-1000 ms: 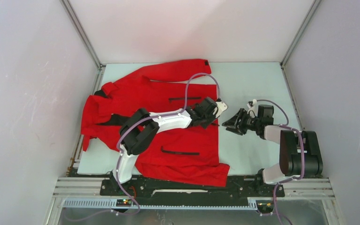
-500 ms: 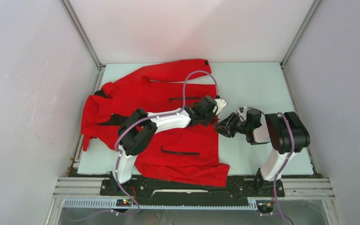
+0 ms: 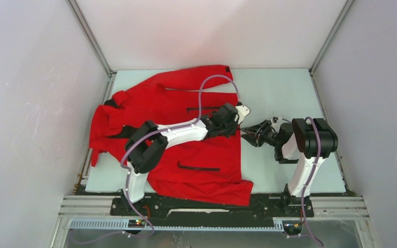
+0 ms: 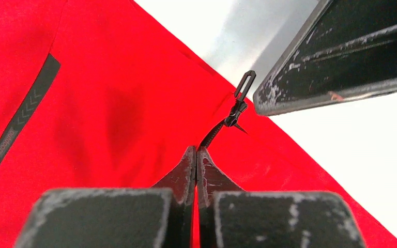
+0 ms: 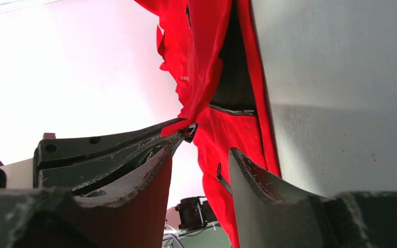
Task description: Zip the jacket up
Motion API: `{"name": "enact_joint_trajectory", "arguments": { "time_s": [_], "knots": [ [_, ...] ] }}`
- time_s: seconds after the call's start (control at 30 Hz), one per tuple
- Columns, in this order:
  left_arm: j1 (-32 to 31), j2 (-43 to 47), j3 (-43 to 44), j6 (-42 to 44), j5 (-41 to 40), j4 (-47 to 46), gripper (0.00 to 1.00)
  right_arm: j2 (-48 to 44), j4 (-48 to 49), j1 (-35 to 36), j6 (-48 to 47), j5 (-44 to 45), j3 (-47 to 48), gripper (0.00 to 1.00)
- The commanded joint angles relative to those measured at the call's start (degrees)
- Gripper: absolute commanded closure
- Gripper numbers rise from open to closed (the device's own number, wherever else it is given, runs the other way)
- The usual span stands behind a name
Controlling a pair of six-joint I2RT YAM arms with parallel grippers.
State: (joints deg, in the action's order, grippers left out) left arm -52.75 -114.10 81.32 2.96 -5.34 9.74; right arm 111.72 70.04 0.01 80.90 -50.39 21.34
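The red jacket (image 3: 186, 103) lies flat on the table, collar to the left, hem to the right. My left gripper (image 3: 236, 124) reaches across it to the hem. In the left wrist view it (image 4: 196, 155) is shut on the jacket fabric (image 4: 108, 103) at the front zipper line, just below the black slider and its pull (image 4: 243, 85). My right gripper (image 3: 247, 136) is at the hem edge with its jaws open. In the right wrist view it (image 5: 201, 151) has the zipper pull (image 5: 220, 173) and red fabric (image 5: 207, 62) in the gap, with nothing gripped.
The pale table (image 3: 289, 93) is bare to the right of the hem. Enclosure walls and metal posts (image 3: 324, 41) close in the sides. The left arm's purple cable (image 3: 202, 90) loops over the jacket. A black pocket zip (image 3: 199, 168) lies near the front.
My right gripper has moved left to the hem edge, its elbow folding up beside it. My left gripper has closed on the hem and shifted slightly away from me.
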Motion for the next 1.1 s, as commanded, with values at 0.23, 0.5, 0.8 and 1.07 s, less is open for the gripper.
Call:
{"name": "enact_joint_trajectory", "arguments": {
  "time_s": [0.23, 0.5, 0.8, 1.07],
  "knots": [
    [-0.25, 3.19, -0.95, -0.78, 1.33, -1.15, 1.0, 3.98, 9.23, 0.98, 5.54, -0.59, 2.31, 0.62],
    [-0.25, 3.16, -0.94, -0.67, 1.52, -0.9, 1.0, 3.6, 6.73, 2.63, 5.21, -0.25, 3.96, 0.59],
    [-0.27, 3.92, -1.41, -0.36, 1.57, -0.97, 1.0, 5.04, 5.2, 2.0, 4.35, -0.15, 5.35, 0.6],
    [-0.25, 4.42, -1.98, -0.32, 1.59, -1.48, 1.0, 4.65, 1.62, 1.7, 2.87, -1.1, 6.49, 0.63]
  ]
}}
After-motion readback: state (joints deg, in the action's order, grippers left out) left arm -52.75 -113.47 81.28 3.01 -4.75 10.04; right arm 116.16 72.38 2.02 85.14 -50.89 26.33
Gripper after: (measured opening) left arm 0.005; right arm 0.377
